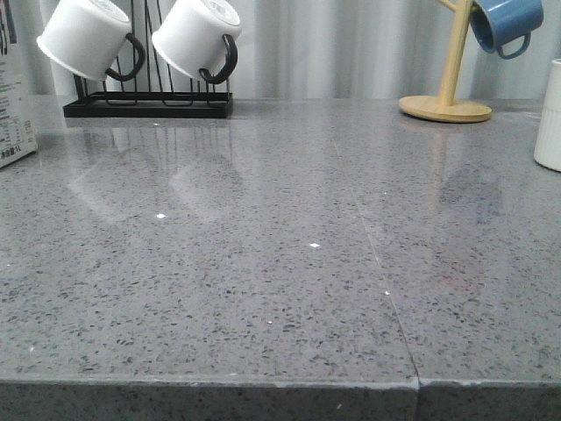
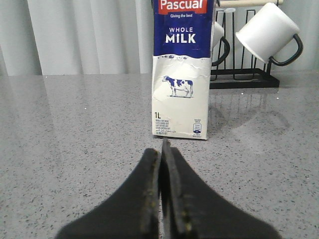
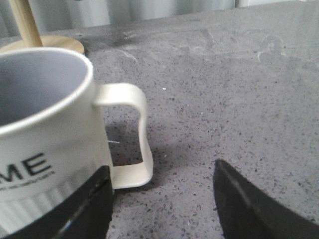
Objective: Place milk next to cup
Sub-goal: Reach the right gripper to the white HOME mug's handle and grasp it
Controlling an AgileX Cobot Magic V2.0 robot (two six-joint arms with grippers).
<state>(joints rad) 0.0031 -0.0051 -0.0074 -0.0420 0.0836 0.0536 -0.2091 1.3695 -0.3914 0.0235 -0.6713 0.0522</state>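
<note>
The milk carton (image 2: 180, 74) stands upright on the grey counter, white with a dark blue "WHOLE MILK" band and a cow picture. In the front view only its edge (image 1: 13, 96) shows at the far left. My left gripper (image 2: 162, 149) is shut and empty, low over the counter a short way in front of the carton. The cup (image 3: 45, 134), white with black lettering and a ribbed lower half, stands close before my right gripper (image 3: 162, 177), which is open and empty beside its loop handle (image 3: 137, 134). In the front view the cup (image 1: 550, 118) shows at the right edge.
A black rack (image 1: 149, 105) with two white black-handled mugs (image 1: 193, 39) stands at the back left, just behind the carton. A wooden mug tree (image 1: 447, 105) with a blue mug (image 1: 507, 22) stands at the back right. The counter's front edge (image 1: 280, 383) is near.
</note>
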